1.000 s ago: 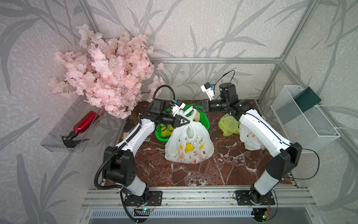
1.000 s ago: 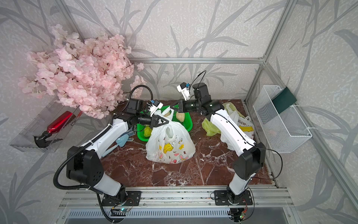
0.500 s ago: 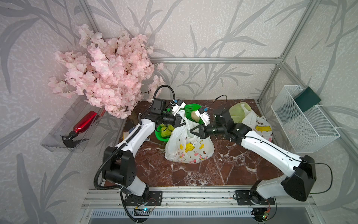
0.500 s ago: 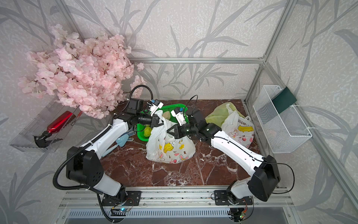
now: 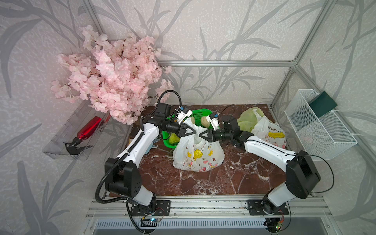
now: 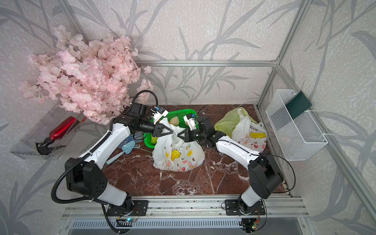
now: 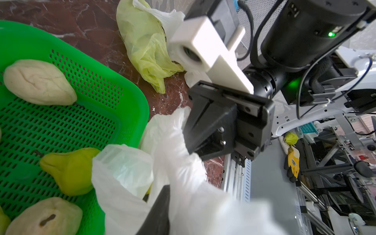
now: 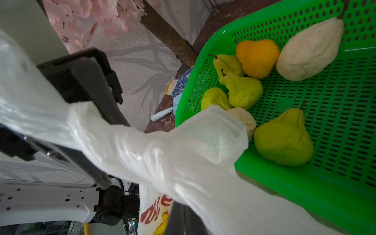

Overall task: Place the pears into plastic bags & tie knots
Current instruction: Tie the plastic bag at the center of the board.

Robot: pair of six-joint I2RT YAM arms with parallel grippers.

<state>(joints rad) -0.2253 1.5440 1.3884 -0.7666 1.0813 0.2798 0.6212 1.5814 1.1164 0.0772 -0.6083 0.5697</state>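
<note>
The right gripper (image 5: pixel 200 135) is clamping shut on a white handle strip (image 7: pixel 173 138) of the white rabbit-print plastic bag (image 5: pixel 198 156), nose to nose with the left gripper (image 5: pixel 194 131), whose plastic-swathed jaws I cannot read: gripping or letting go. The bag is sitting on the red marble tabletop (image 5: pixel 203 183), just beside the green mesh basket (image 7: pixel 132 101) of bumpy toy pears (image 8: pixel 282 138). Knot-tying is under way, I'd say, calling next for two firm grips pulling apart.

top views: high, front, looking down on whole table (image 5: pixel 193 183) | wrist views: close, facing each other, share basket (image 7: pixel 132 97)
</note>
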